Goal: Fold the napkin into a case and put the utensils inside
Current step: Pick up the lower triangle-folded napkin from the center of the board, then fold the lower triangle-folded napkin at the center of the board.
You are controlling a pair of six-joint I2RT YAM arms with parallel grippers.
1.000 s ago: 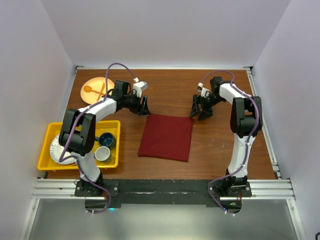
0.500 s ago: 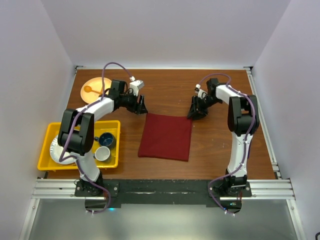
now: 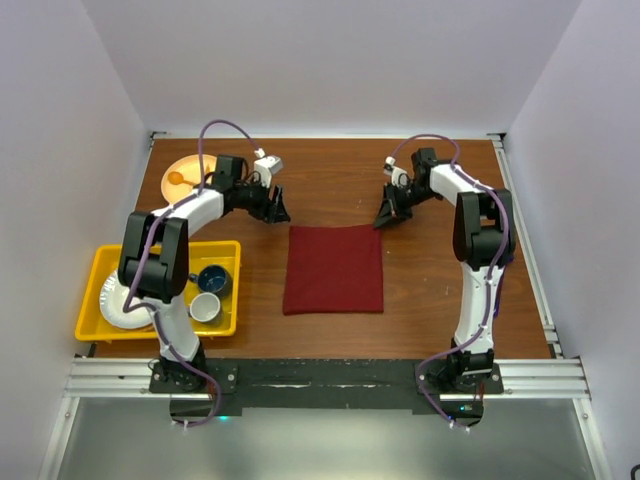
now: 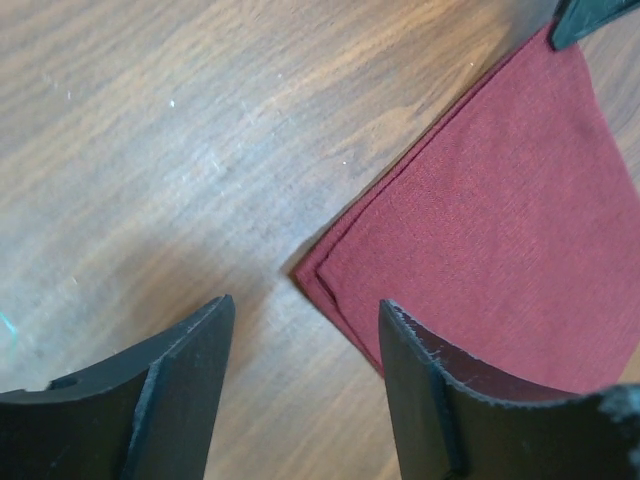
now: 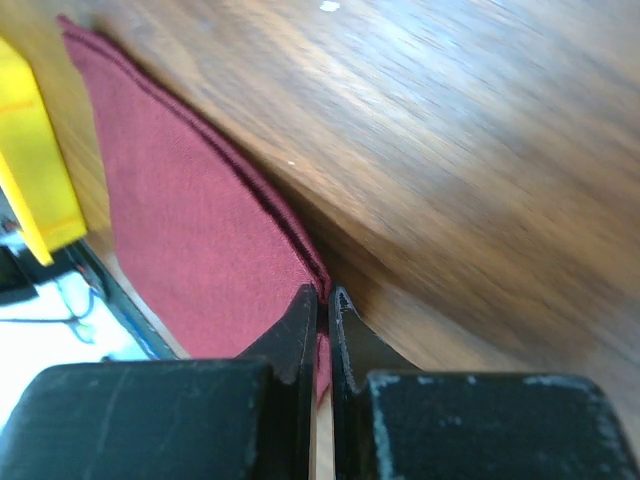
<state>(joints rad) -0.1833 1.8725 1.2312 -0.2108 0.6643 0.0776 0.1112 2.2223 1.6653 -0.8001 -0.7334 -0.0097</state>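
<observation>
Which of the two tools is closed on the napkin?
The right tool, shut on the napkin at its far right corner. The left tool stands open at the far left corner, not gripping it.

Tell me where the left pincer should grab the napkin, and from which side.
Take the napkin's far left corner, coming in low from outside it. The folded layers end there in a flat point on the table, and the open left pincer faces it. The right pincer pinches the far right corner.
</observation>
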